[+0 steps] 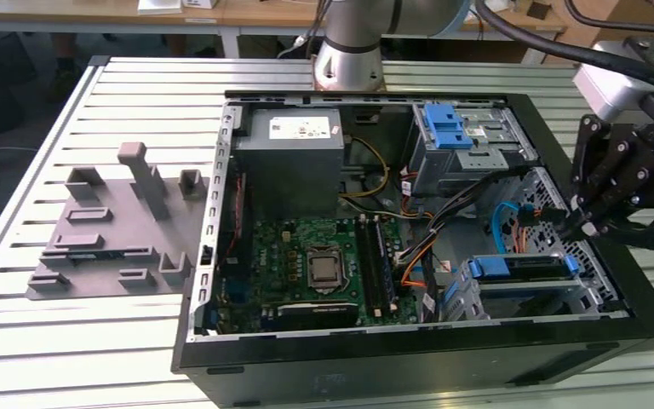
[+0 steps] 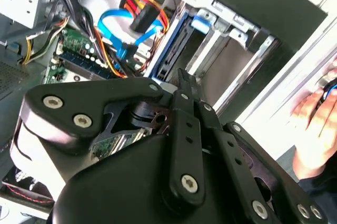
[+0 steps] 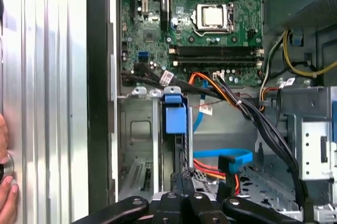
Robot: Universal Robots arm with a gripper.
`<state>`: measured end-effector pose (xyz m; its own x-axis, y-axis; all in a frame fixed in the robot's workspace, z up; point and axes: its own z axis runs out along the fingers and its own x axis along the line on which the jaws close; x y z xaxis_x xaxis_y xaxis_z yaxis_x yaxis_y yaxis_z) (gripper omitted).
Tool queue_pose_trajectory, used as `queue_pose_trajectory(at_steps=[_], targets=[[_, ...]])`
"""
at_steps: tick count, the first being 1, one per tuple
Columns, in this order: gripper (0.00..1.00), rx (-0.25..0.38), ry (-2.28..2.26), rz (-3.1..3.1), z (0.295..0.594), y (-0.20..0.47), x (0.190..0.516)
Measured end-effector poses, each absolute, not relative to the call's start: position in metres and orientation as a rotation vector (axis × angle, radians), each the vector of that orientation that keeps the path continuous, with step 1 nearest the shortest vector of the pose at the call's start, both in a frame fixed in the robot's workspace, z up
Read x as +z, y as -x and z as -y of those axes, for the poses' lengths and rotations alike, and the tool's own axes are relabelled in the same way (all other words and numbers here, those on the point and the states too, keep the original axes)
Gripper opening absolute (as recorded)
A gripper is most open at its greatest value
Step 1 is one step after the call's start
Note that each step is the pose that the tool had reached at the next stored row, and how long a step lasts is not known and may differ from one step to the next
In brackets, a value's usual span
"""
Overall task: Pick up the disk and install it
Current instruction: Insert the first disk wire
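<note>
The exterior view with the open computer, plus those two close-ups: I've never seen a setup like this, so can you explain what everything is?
The exterior view is taken from off the machine. It shows a slatted table with an open computer case on it. The grey column behind is a robot arm, and the black claw is its pincer. Both wrist views come from cameras riding on the arm, looking past the pincer into the case. Beside the case lies a grey holder plate. The disk, in its blue frame, sits in a bay inside the case. The pincer is shut close to it, and nothing seems held. A person's hand shows in both wrist views.
</note>
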<state>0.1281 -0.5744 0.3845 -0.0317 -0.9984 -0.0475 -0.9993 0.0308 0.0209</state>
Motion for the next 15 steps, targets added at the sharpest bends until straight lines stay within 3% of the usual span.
queue_pose_trajectory(at_steps=[15], targets=[[0.11, 0.074, 2.089, -2.317, 0.5639, -0.139, 0.3829]])
